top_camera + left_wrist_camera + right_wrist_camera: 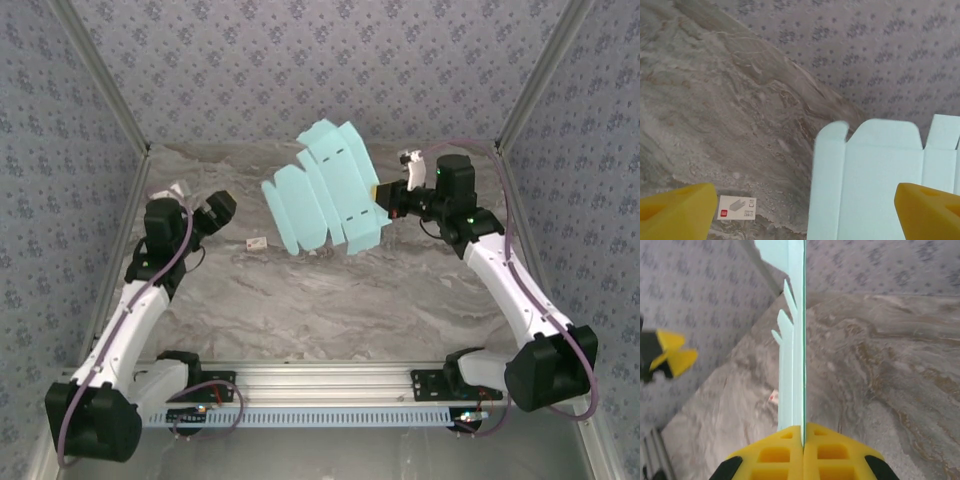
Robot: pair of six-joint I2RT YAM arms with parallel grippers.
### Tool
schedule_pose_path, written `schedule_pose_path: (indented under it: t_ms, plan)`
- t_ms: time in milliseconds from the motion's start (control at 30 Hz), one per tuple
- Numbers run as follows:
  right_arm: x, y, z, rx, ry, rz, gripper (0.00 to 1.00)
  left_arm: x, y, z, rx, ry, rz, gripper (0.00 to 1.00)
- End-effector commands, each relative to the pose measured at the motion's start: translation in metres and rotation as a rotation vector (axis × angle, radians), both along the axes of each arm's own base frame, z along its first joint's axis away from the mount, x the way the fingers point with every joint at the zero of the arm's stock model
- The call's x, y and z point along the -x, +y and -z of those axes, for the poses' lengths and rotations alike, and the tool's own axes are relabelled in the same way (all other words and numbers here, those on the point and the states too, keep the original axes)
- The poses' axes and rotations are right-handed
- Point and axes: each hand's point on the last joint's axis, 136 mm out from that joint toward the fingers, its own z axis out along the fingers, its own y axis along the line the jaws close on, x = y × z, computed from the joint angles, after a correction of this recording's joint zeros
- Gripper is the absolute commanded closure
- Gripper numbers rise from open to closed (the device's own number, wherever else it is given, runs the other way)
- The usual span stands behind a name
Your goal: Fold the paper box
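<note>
Turquoise paper box (320, 200), thin, light and floppy, hangs unfolded at upper centre, my right gripper (803, 431) clamped on its right edge, left gripper (220, 207) spread wide, so I'd pinch gently beside a crease.

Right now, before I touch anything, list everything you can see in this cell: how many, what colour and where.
paper box: one, pale turquoise, an unfolded flat sheet held on edge over the far middle of the table
white tag: one, white with a small red mark, flat on the table left of the paper box
table: one, grey-brown marble pattern
walls: three, grey-blue floral pattern, left, far and right
rail: one, silver, near edge, carrying both arm bases
left arm: one, white and black, left side
right arm: one, white and black, right side
left gripper: one, yellow fingers, open, empty, near the white tag
right gripper: one, yellow fingers, shut on the paper box's right edge
</note>
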Motion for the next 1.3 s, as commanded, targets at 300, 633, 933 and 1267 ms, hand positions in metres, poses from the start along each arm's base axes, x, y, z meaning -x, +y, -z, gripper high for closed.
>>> schedule_pose_path:
  t_ms: [300,633,933,1267]
  plan:
    - [0.054,0.032,-0.018,0.109,-0.062,-0.478,1.00,0.019,-0.094,-0.062,-0.421,-0.432,0.667,0.07]
    - [0.073,0.041,-0.028,0.119,-0.110,-0.559,1.00,0.045,-0.147,-0.060,-0.335,-0.503,1.103,0.15]
    - [0.059,0.030,-0.030,0.202,-0.170,-0.463,1.00,0.058,-0.155,-0.065,-0.235,-0.476,1.195,0.62]
    - [0.036,0.009,-0.024,0.456,-0.366,-0.205,1.00,0.047,-0.158,-0.078,-0.071,-0.315,1.131,0.93]
